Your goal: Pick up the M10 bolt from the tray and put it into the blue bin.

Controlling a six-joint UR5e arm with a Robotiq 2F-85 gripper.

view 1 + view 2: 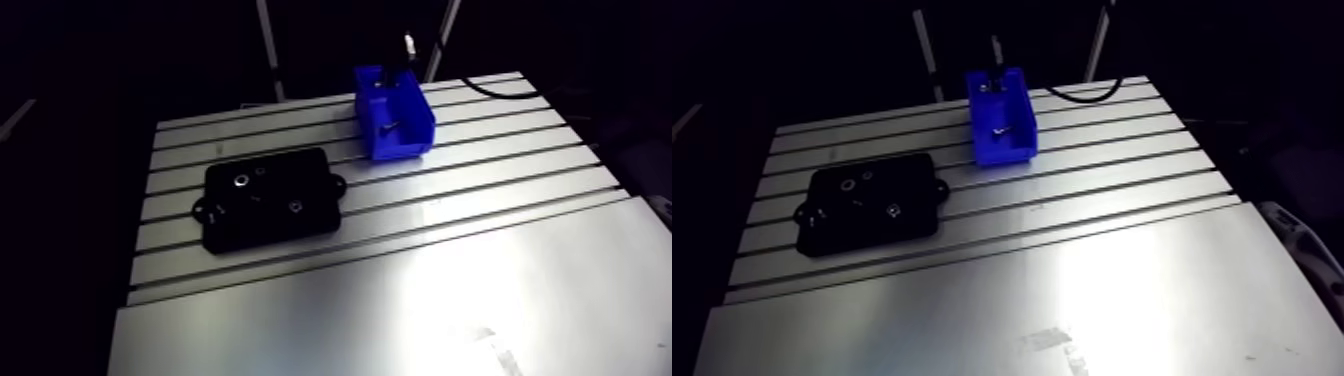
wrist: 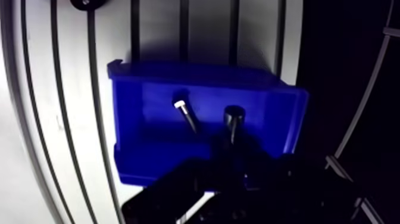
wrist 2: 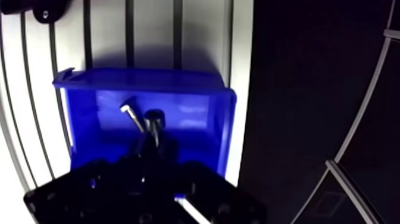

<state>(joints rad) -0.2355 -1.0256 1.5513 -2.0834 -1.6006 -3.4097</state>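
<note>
Inside blue bin (image 2: 130, 134), bolt (image 2: 187, 115) lying, gripper (image 2: 232, 152) above, black tray (image 1: 270, 226) apart

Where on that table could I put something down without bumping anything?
Bare: the smooth plate at the near edge, and the slotted table between it and the blue bin, beside the black tray. Crowded: the bin, with the gripper over it.
</note>
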